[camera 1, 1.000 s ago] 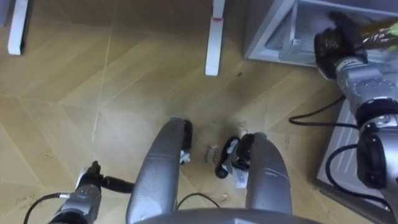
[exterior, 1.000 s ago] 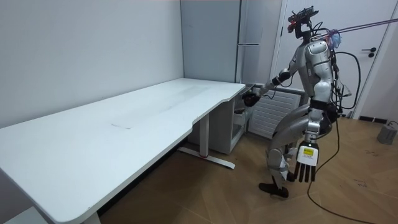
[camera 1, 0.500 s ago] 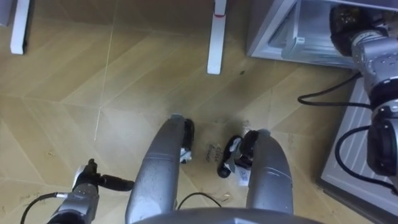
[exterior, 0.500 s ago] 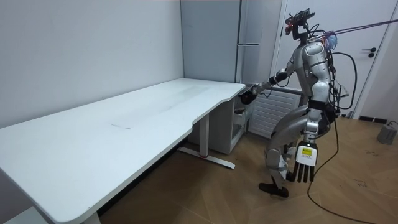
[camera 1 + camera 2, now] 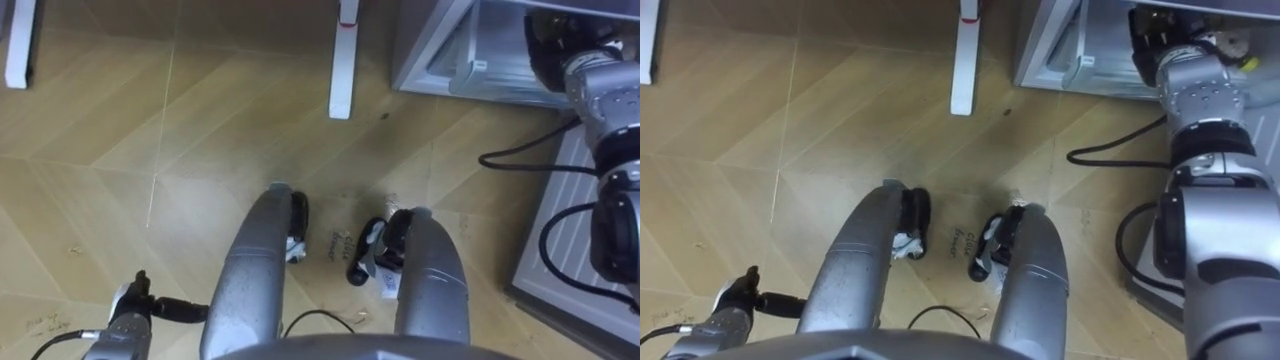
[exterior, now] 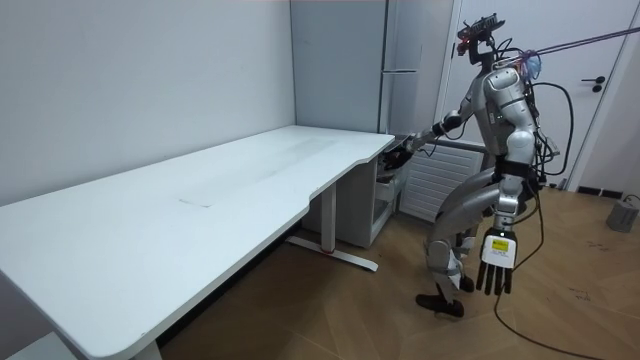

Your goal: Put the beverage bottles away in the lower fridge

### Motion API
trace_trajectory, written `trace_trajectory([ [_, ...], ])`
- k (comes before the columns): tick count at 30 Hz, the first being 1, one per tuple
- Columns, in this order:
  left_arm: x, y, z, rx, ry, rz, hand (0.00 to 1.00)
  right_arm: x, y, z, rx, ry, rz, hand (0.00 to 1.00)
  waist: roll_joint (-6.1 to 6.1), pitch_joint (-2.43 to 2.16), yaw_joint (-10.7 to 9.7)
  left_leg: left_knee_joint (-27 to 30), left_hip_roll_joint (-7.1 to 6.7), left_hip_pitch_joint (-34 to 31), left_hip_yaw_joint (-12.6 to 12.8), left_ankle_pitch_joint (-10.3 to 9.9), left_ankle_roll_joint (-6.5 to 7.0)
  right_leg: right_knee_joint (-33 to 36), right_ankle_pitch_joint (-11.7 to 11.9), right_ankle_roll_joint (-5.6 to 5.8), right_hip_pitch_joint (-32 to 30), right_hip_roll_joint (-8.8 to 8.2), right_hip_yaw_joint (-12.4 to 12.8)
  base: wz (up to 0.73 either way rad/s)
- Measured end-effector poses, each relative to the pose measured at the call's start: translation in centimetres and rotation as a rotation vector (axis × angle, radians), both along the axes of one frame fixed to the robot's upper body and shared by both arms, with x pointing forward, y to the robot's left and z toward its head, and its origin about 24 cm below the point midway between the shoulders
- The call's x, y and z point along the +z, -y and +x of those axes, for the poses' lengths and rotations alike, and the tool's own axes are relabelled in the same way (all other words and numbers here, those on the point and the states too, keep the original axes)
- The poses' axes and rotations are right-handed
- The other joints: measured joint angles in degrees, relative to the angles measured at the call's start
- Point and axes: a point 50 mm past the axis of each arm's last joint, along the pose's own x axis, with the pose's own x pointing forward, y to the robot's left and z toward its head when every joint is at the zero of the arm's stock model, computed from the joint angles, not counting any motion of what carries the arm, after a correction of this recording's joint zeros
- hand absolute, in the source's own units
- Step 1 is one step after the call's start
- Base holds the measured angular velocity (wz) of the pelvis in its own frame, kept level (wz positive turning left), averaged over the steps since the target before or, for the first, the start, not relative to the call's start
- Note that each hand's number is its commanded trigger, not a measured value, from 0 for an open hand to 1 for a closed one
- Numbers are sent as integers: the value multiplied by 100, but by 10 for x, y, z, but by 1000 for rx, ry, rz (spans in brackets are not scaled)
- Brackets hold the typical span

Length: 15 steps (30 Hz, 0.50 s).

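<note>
The robot stands with bent knees at the end of the white desk (image 6: 250, 190). Its right hand (image 5: 548, 42) reaches into the open lower compartment of the tall grey fridge (image 5: 440, 55). The fingers are hidden there, so I cannot tell whether they grasp a drink. The left hand (image 6: 496, 264) hangs at its side, fingers straight and released.

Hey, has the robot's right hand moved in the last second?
Yes. The right robot hand has pushed up the view, past the front edge of the lower fridge and deeper in, away from the white desk leg.
</note>
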Motion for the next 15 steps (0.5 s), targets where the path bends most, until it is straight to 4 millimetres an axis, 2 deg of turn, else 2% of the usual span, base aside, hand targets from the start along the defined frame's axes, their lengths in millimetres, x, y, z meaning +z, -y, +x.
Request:
trace_trajectory([
  [15, 1, 1, 2, -5, 10, -4, 0, -8, 2, -4, -17, -32, 15, 0, 6, -2, 11, -69, 11, 108, 72, -13, -18, -61, -1, -4, 59, 46, 48, -1],
])
